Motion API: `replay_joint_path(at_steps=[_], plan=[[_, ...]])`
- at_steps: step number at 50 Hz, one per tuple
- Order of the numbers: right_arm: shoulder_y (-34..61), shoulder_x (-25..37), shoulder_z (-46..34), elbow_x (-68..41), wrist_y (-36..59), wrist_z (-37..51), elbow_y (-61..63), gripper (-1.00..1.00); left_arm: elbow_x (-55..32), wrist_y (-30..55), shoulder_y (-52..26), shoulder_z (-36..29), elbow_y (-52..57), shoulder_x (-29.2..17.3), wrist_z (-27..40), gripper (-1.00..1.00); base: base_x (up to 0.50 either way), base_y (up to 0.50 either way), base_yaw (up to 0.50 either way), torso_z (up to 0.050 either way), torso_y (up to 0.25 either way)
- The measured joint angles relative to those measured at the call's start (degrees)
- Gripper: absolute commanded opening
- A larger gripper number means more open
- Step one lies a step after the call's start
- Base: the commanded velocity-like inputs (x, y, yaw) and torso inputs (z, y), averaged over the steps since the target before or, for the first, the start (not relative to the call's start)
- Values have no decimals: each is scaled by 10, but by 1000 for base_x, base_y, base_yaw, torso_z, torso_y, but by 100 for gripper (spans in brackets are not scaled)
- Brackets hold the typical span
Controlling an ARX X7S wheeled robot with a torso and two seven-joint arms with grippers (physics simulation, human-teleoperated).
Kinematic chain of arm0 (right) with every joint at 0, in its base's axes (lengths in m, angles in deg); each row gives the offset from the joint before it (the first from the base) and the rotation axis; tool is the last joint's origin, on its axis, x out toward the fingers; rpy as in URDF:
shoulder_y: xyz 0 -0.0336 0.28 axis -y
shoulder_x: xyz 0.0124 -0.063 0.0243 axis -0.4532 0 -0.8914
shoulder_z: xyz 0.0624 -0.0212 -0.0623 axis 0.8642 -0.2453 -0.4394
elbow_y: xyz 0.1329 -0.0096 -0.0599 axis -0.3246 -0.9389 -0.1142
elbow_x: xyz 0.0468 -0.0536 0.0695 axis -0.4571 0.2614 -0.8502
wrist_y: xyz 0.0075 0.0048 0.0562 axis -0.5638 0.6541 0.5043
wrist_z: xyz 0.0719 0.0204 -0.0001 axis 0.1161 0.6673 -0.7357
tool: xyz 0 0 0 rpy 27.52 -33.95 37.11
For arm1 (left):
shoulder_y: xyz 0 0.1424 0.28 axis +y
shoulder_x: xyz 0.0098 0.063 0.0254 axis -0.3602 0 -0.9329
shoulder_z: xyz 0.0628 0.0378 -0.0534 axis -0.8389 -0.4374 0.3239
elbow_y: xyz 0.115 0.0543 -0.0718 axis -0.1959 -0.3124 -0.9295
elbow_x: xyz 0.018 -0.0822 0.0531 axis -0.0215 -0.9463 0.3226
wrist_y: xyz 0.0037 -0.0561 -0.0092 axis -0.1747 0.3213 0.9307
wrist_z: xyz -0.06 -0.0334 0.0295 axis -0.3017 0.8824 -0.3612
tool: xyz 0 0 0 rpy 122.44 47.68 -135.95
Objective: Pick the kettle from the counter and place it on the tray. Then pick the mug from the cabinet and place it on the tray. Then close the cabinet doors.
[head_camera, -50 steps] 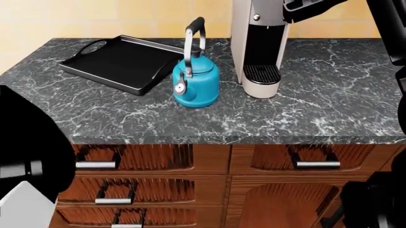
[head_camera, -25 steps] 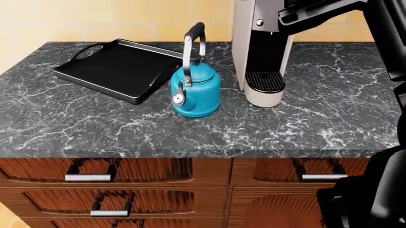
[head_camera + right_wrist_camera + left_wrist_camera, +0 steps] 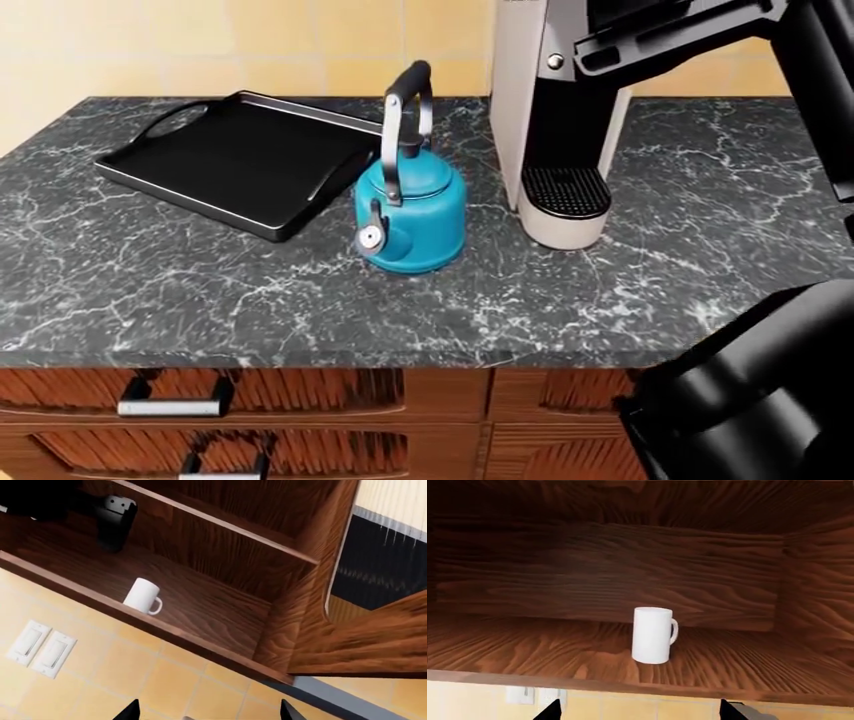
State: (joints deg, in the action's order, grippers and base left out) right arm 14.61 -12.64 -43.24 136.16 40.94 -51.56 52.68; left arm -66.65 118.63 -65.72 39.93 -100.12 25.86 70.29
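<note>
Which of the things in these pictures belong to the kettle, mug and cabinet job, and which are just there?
Part of the job:
kettle, upright on the counter, not yet on the tray
tray, nothing on it
mug, upright on the cabinet shelf
cabinet door, open

Just there:
coffee machine
drawers
wall switches

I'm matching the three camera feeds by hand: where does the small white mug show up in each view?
Left wrist view: small white cylindrical mug stands upright, near centre, on the wooden cabinet shelf.
Right wrist view: left of centre, near the shelf's front edge.
Head view: not in it.
Shared landmark: that shelf.
</note>
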Motion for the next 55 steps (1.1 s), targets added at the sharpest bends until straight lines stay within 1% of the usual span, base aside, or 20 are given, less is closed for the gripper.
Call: replay_joint_path(at_steps=[7, 20, 38, 55], plan=[[-1, -5, -5, 20, -1, -15, -2, 100, 16, 23, -2, 15, 8, 0, 0, 100, 147, 0, 0, 0, 0], [-9, -7, -1, 7, -5, -3, 3, 100, 66, 48, -3, 53, 62, 1, -3, 100, 148, 0, 0, 0, 0], [-8, -9, 0, 7, -4, -3, 3, 100, 101, 55, -4, 80, 96, 1, -5, 100, 173, 0, 0, 0, 0], [73, -10, 5, 38, -2, -68, -58, 100, 108, 53, -4, 79, 98, 0, -6, 100, 194, -11, 0, 0, 1]])
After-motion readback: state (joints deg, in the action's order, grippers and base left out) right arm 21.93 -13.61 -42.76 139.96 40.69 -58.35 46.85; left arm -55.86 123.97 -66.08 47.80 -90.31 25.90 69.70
